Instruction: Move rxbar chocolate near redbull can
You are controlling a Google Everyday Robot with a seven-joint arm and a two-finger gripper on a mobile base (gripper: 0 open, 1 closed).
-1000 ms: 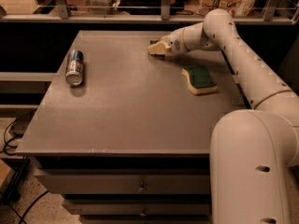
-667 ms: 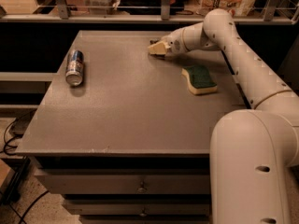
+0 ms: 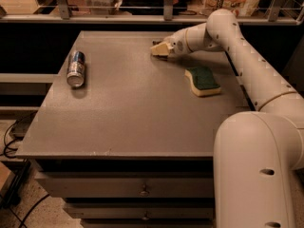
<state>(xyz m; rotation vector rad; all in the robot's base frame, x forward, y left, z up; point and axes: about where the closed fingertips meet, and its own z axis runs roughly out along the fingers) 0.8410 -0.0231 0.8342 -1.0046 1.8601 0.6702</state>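
The redbull can (image 3: 76, 69) lies on its side near the left edge of the grey table (image 3: 133, 113), silver top toward me. My gripper (image 3: 160, 49) is low over the table's far middle, reaching in from the right, far from the can. The rxbar chocolate is almost wholly hidden by the gripper. Only a thin dark sliver (image 3: 156, 42) shows at the gripper's far tip, and I cannot tell whether it is held.
A green-and-yellow sponge (image 3: 203, 80) lies on the table to the right, just in front of my forearm. My arm's large base (image 3: 256, 170) fills the lower right. A rail and shelf with packages run behind the table's far edge.
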